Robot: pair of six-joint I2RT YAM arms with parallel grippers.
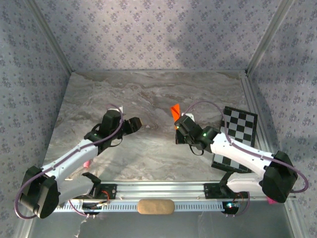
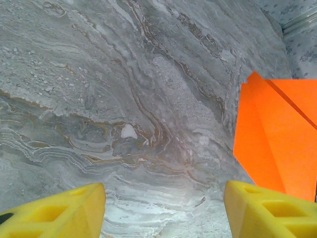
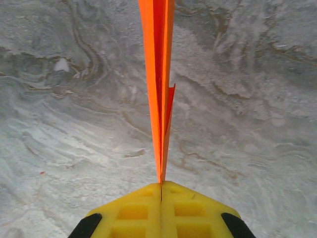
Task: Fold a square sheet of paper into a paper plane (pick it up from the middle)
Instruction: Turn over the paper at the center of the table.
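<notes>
1. Top external view: the paper plane (image 1: 174, 112) is pinched in the right hand (image 1: 179, 121) over the middle of the worktop (image 1: 148, 89), right of centre. It looks lifted off the surface rather than lying on it.
2. Right hand: in the right wrist view the right hand (image 3: 161, 185) has its yellow fingers pressed together on the plane (image 3: 158, 74), with no gap apart from the paper itself.
3. Left hand: the left hand (image 1: 134, 124) hangs left of the plane, apart from it. In the left wrist view its fingers (image 2: 59, 208) stand wide apart with bare worktop between them, holding nothing.
4. Progress, as I judge it: the sheet is already folded into a slim, layered dart with a centre crease, so the folding looks done or nearly so. The pick-up also looks made, though I cannot tell whether the grip sits at the plane's middle. What may remain is a final adjustment or setting it down.
5. Orientation: seen edge-on from the right wrist, the plane's long axis runs straight out from the fingertips, in line with the hand, with its folded faces upright. From above, the free end points toward the far left.
6. The left wrist view shows the plane (image 2: 277, 144) broadside, with one sharp corner at its top; I cannot say for certain that this is the nose.
7. A checkerboard card (image 1: 240, 134) lies well to the right, clear of the plane.
</notes>
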